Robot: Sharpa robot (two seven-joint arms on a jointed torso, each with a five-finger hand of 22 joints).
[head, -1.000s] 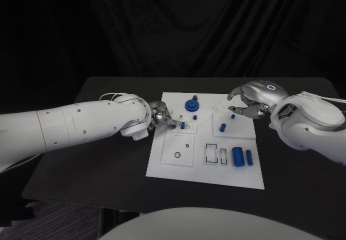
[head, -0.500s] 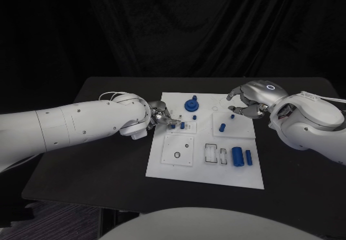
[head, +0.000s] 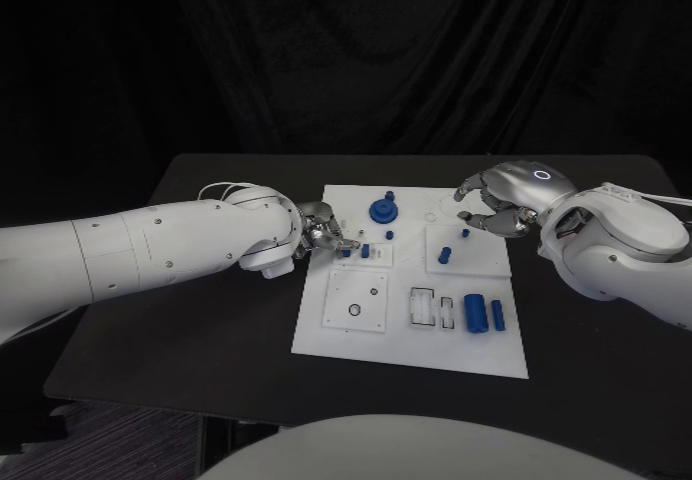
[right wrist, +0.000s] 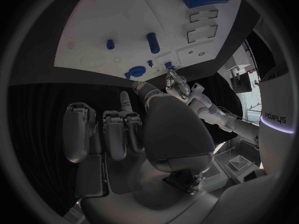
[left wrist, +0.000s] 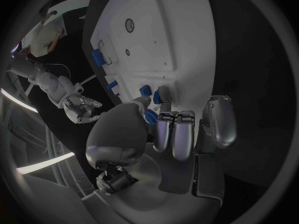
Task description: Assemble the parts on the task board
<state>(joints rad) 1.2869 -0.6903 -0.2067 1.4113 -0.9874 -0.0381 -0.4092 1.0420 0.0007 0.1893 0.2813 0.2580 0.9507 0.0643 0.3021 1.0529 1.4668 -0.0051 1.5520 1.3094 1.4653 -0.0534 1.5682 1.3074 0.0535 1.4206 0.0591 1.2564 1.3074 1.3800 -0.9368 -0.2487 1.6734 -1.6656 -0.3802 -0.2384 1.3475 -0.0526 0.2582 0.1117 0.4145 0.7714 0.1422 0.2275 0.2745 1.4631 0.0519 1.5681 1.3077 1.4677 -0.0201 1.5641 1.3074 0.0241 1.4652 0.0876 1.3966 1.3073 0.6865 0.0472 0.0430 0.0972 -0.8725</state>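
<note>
The white task board (head: 325, 330) lies mid-table. My left hand (head: 320, 235) is at its left edge, and thumb and fingers pinch a small blue part (left wrist: 151, 116) close over the board (left wrist: 156, 35). Two more small blue parts (left wrist: 144, 90) stand just beyond the fingertips. My right hand (head: 498, 205) hovers over the board's far right corner with its fingers half curled and apart, holding nothing. Below it stand two blue pegs (head: 446, 254) on a raised white panel. A large blue knob (head: 384, 210) stands at the far middle.
Two blue cylinders (head: 475, 312) lie side by side near the board's right front, beside two rectangular slots (head: 423, 306). A square panel with a round hole (head: 356, 300) sits front left. Bare black table (head: 188, 340) surrounds the board.
</note>
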